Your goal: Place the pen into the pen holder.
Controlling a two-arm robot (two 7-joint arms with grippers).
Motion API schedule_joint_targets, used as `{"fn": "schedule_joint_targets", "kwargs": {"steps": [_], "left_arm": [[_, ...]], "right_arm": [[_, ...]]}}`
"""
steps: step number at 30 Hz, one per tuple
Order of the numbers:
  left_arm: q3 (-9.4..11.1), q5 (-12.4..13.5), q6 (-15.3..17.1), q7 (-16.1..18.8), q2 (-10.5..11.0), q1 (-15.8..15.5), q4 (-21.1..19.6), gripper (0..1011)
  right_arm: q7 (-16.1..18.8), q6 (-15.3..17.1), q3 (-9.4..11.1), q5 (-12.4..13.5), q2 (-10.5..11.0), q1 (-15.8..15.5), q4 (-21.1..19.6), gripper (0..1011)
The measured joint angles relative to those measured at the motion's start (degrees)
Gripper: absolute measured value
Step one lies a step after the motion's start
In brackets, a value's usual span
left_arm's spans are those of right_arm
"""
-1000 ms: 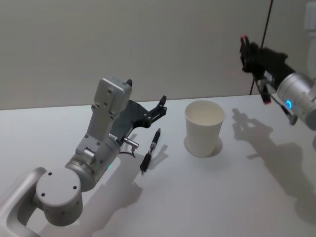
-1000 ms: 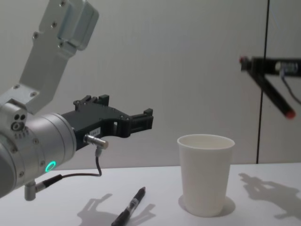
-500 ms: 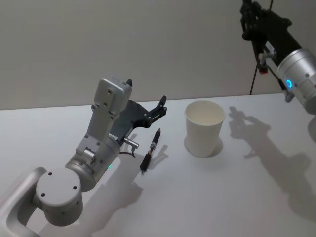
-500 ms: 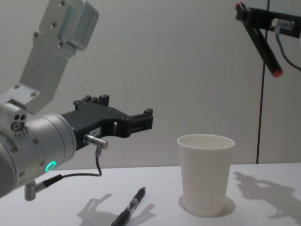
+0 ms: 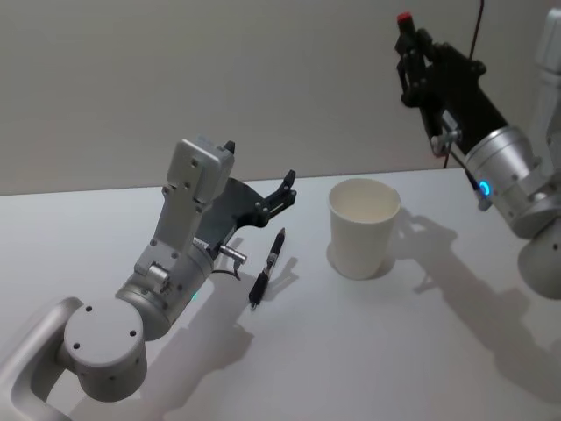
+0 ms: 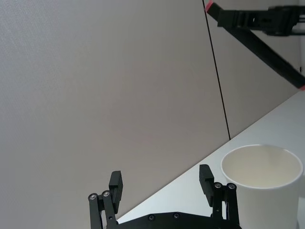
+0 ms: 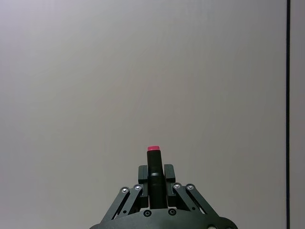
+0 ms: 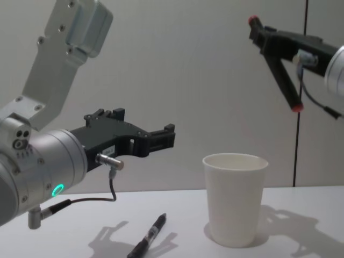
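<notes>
Not in yet — your right gripper is clamped on a red-tipped pen, high over the pen holder; lowering and release remain. Left gripper idles with jaws apart near a second pen.

white pen holder, black red-tipped pen

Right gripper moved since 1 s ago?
Yes. The right gripper, shut on the red-tipped pen, has gone up and left, closer to above the white paper cup, which stayed put.
</notes>
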Motion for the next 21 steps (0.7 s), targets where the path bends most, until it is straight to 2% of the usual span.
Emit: {"fn": "schedule_joint_targets", "kwargs": {"steps": [2,10,21], "left_arm": [[0.00,0.00,0.00,0.00,0.00,0.00,0.00,1001],[0.00,0.00,0.00,0.00,0.00,0.00,0.00,1001],[0.00,0.00,0.00,0.00,0.00,0.00,0.00,1001]], "right_arm": [[0.49,-1.71,-0.43,-0.62,-0.20,-0.39,1.04,192],[1.30,-5.18,-1.44,-1.50,-1.12,-0.63,3.38,192],[1.42,-7.71,-2.98,-2.57,-3.08,0.22,7.23,192]]}}
